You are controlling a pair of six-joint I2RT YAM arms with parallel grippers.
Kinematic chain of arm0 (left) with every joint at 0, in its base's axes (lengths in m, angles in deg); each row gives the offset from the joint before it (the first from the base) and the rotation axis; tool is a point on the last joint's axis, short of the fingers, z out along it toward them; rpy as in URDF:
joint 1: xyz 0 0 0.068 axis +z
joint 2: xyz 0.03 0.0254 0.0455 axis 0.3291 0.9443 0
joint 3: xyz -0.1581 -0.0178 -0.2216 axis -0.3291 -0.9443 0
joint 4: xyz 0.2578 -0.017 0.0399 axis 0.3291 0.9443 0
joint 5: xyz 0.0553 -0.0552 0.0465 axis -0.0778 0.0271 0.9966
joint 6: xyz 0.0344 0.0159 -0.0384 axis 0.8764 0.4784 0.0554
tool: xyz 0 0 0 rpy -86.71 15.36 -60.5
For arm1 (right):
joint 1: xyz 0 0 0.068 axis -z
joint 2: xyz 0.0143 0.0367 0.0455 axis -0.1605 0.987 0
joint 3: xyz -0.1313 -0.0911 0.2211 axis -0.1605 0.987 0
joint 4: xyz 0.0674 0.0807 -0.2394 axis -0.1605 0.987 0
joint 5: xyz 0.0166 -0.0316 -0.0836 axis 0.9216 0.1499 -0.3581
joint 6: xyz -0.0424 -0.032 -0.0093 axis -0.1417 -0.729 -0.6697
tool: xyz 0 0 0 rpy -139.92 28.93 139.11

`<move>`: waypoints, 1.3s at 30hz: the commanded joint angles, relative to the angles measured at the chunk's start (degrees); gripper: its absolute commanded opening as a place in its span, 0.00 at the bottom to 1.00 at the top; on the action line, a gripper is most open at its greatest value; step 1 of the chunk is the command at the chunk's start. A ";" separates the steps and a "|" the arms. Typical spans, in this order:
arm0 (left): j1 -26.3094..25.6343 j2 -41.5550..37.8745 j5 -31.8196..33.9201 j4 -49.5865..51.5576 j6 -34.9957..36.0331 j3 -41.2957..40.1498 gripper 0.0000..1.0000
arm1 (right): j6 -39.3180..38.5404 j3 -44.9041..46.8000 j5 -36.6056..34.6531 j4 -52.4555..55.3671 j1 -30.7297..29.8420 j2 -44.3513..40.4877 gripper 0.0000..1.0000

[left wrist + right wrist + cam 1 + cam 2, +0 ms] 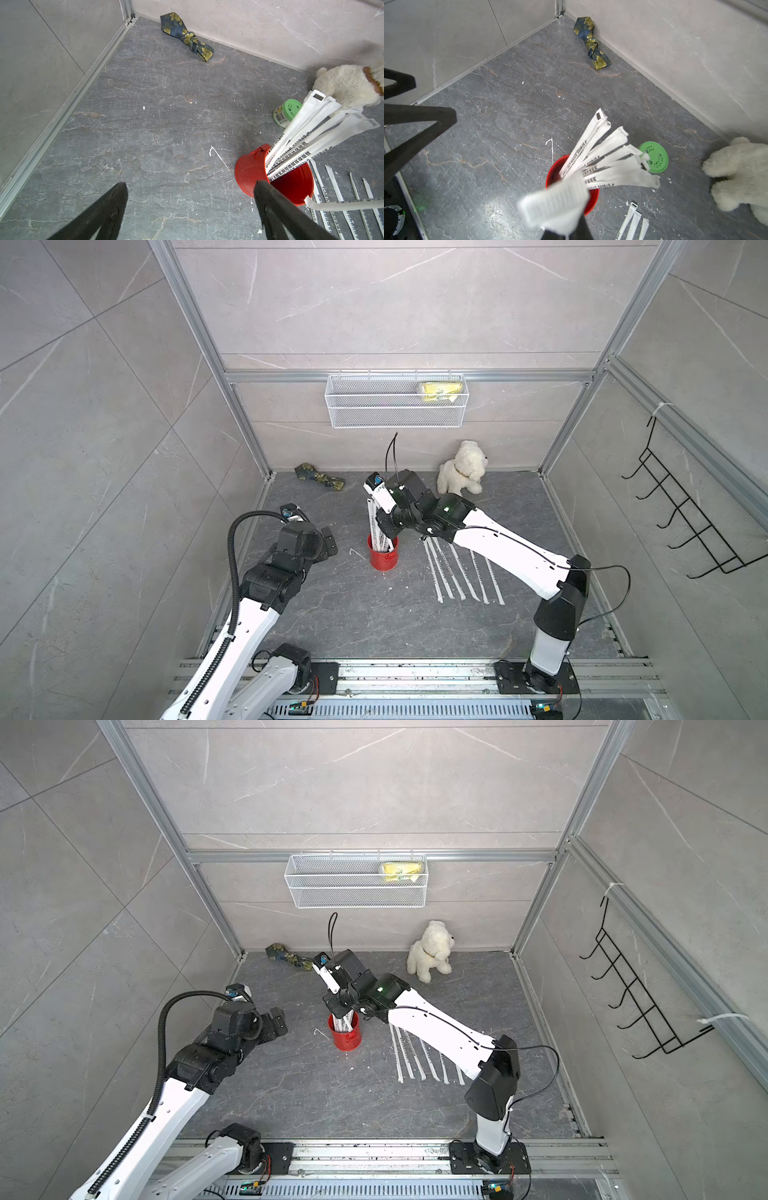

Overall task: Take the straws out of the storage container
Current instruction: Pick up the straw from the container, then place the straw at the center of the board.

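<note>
Right gripper [384, 527] sits directly above the storage container [384, 559], clamped on one of the straws [602, 164]. Others stand inside, fanned steeply toward the back wall. Left gripper [190, 184] gapes empty alongside, less near.

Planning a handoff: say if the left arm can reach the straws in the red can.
Likely yes: the left gripper hangs open beside the red can, nothing between, though the right gripper crowds the straws from above.
</note>
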 commanded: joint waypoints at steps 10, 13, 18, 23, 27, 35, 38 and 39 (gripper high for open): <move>0.21 0.57 -2.12 -1.58 -0.05 0.25 0.99 | 1.62 -2.16 -1.98 6.04 2.41 -7.08 0.07; 0.21 1.52 -4.05 -1.67 0.17 0.38 0.99 | 1.53 -4.79 -3.07 12.49 5.16 -7.45 0.07; 0.21 3.60 -7.66 -1.77 0.43 1.06 0.99 | 1.39 -7.40 -4.85 24.36 11.07 -7.69 0.07; 0.21 4.71 -9.91 -1.67 0.61 1.47 0.99 | 1.99 -4.24 -5.30 30.66 18.44 -8.90 0.07; 0.21 4.62 -10.52 -1.56 0.61 1.57 0.99 | 2.63 1.00 -7.01 32.43 23.33 -9.76 0.07; 0.21 4.66 -11.51 -1.59 0.60 1.62 0.99 | 6.23 15.17 -5.70 30.59 33.73 -10.72 0.07; 0.21 4.76 -11.79 -1.60 0.59 1.71 0.99 | 7.10 18.93 -5.00 29.43 36.58 -10.60 0.07; 0.21 4.83 -11.87 -1.55 0.52 1.77 0.99 | 7.20 19.92 -5.00 29.23 37.23 -10.36 0.07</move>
